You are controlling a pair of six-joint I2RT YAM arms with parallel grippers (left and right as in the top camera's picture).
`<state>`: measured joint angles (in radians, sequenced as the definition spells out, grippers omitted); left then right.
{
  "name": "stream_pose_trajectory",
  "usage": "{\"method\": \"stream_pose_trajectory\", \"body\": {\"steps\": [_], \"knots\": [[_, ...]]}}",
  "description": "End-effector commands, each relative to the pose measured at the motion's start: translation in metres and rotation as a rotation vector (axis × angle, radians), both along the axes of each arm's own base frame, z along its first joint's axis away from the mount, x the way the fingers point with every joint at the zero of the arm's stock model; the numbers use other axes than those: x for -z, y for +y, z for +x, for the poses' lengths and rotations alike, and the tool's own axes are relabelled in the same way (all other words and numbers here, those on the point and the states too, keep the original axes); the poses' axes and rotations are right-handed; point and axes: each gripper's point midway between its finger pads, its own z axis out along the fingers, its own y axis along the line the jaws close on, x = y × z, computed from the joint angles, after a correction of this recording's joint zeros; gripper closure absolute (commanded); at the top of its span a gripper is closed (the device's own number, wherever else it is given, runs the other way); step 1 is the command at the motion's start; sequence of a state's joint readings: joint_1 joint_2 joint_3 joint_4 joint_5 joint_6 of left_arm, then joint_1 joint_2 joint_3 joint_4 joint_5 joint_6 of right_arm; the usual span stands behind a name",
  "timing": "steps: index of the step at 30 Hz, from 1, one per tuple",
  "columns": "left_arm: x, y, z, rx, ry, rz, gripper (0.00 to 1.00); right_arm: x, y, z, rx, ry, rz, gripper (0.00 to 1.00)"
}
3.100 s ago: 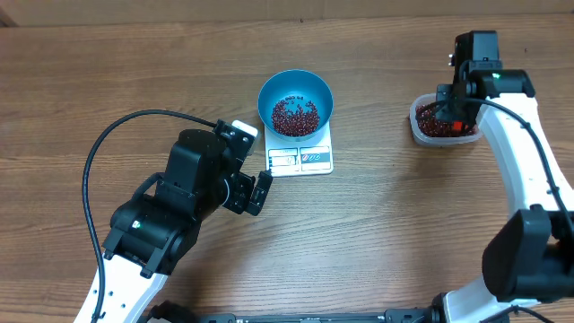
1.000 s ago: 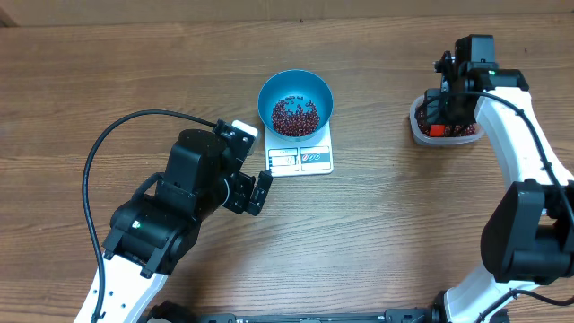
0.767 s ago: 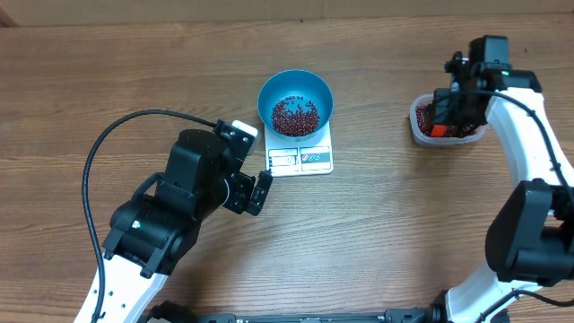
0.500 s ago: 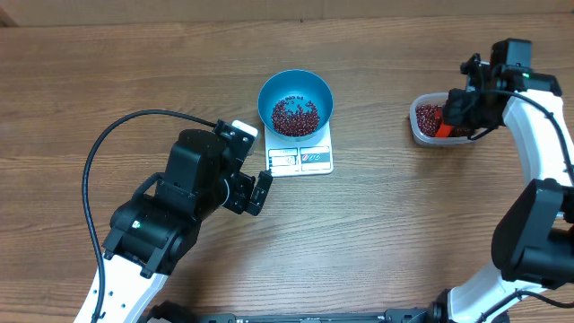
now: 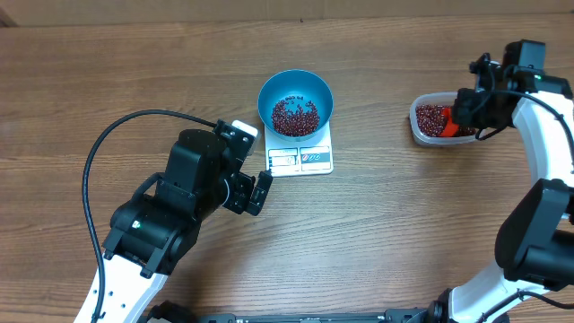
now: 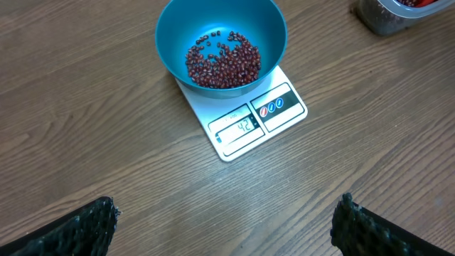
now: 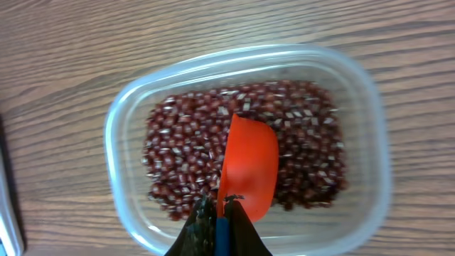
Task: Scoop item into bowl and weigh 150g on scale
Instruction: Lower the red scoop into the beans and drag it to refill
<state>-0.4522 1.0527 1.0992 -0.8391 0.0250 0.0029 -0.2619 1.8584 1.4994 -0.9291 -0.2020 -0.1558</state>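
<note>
Pinching the orange scoop (image 7: 247, 167) tight, the right gripper (image 7: 219, 227) holds it over the red beans (image 7: 178, 156) in a clear tub (image 7: 119, 121); the left gripper (image 6: 224, 227) stands wide open.

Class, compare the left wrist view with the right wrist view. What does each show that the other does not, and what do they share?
Only the left wrist view shows the bowl standing on the scale, with beans in it and the open left gripper below. Only the right wrist view shows the orange scoop's handle held in the shut right gripper. Both show the table, beans and the clear container, which is whole in the right wrist view and only a corner in the left.
</note>
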Motion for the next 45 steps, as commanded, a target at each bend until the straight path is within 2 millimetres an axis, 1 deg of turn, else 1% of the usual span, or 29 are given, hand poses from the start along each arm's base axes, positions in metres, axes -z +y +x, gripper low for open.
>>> {"method": "stream_pose_trajectory", "body": {"steps": [1,9,12,19,23,27,33,42,45], "knots": [[0.000,0.000,-0.001,-0.002,-0.003,-0.001,0.00,0.003,-0.007,-0.002,0.008,0.001,-0.002,0.96],[0.000,0.000,-0.001,-0.002,-0.003,-0.001,0.01,0.004,-0.007,-0.004,0.008,0.011,0.002,0.96],[0.000,0.000,-0.001,-0.002,-0.003,-0.001,0.00,0.007,-0.005,-0.005,0.007,0.018,0.008,0.96],[0.000,0.000,-0.001,-0.002,-0.003,-0.001,0.00,0.020,0.007,-0.010,-0.014,0.021,0.074,0.96],[0.000,0.000,-0.001,-0.002,-0.003,-0.001,0.00,0.023,0.016,-0.011,-0.030,0.013,0.120,0.96],[0.000,0.000,-0.001,-0.002,-0.003,-0.001,0.01,0.019,0.024,-0.010,-0.065,-0.005,0.165,0.96],[0.000,0.000,-0.001,-0.002,-0.003,-0.001,0.00,0.017,0.030,-0.010,-0.078,-0.012,0.202,0.96],[0.000,0.000,-0.001,-0.002,-0.003,-0.001,0.00,0.012,0.035,-0.010,-0.105,-0.035,0.254,0.96],[0.000,0.000,-0.001,-0.002,-0.003,-0.001,0.01,0.009,0.029,-0.010,-0.088,-0.051,0.286,0.96]]}}
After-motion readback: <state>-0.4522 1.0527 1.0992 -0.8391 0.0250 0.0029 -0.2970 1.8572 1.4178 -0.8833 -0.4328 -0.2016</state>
